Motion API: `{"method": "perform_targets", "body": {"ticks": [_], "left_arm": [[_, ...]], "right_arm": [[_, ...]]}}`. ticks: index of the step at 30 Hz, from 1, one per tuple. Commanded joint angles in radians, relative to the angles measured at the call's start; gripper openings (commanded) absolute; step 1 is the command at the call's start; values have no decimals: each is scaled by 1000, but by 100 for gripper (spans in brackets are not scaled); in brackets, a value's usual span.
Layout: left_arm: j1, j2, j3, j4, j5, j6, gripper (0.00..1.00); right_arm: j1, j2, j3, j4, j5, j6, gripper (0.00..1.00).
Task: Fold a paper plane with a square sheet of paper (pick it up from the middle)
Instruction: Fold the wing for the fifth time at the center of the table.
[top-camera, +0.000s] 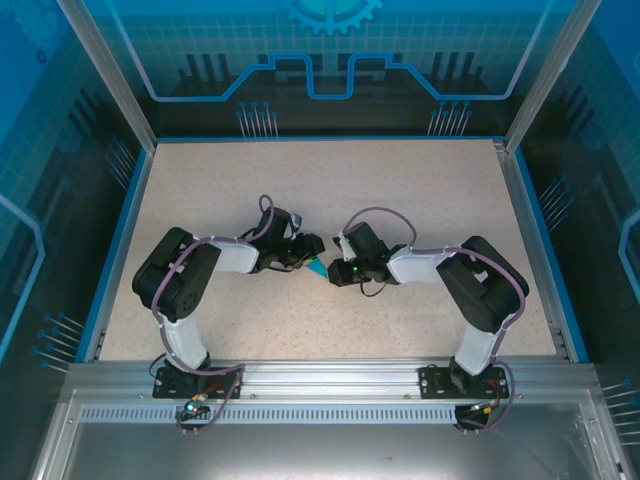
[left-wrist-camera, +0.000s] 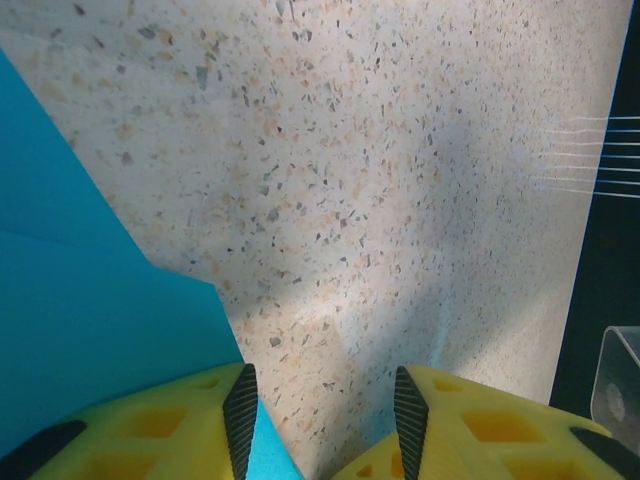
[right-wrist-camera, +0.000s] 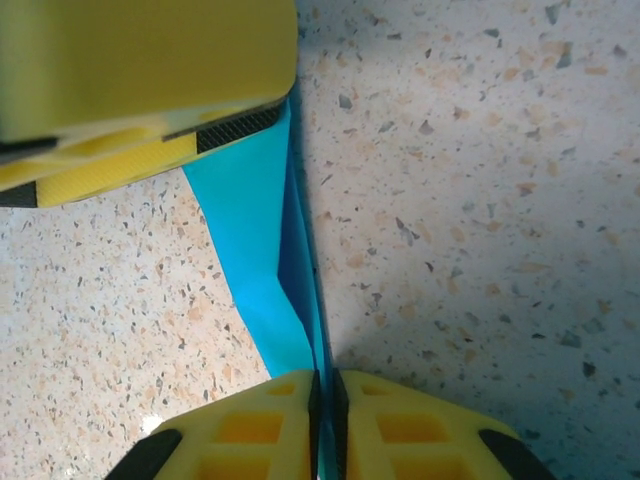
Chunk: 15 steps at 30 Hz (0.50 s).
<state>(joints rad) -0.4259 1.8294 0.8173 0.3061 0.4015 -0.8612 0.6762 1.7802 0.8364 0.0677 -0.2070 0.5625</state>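
**Right gripper pinching the creased paper, left gripper spread beside it**

My two arms lean in toward each other over the middle of the speckled table (top-camera: 400, 190). The teal paper sheet (top-camera: 316, 268) lies between their tips. From above it is a small pointed sliver of blue showing between the dark wrists.

My right gripper (right-wrist-camera: 325, 385) is pressed together on the sheet. In its wrist view the two black pads stand almost flush, with only a thin line of teal caught between them. The paper runs away from that pinch as a narrow creased strip: one layer lies flat on the table to the left, and another stands up along a fold, darker in its own shade. At the far end of the strip a yellow finger (right-wrist-camera: 140, 70) of my left gripper sits over the paper. Whether its black pad edge touches the teal or hangs just above it, I cannot tell.

My left gripper (left-wrist-camera: 322, 400) is spread. In its wrist view the two yellow fingers stand apart, with bare speckled table between the pads. The sheet takes up the left side of that view as a broad flat area of teal with a faint crease across it and a stepped edge. It passes beneath the finger on that side, and a small tip of teal shows just inside that finger's pad. The other finger hangs over bare table.
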Motion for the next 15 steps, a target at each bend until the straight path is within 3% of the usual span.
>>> {"method": "perform_targets", "body": {"ticks": [1,10,15], "left_arm": [[18,-34,19,-36,24,22,46],[18,-155,11,-58,34,23,56],[13,-220,-49,-57,19,-17,56]], "right_arm": [[28,40,-35,-44,-126,32,12],[49,40,-45,-43,-83,117,7],[76,35,-50,-35,-40,171,7]]}}
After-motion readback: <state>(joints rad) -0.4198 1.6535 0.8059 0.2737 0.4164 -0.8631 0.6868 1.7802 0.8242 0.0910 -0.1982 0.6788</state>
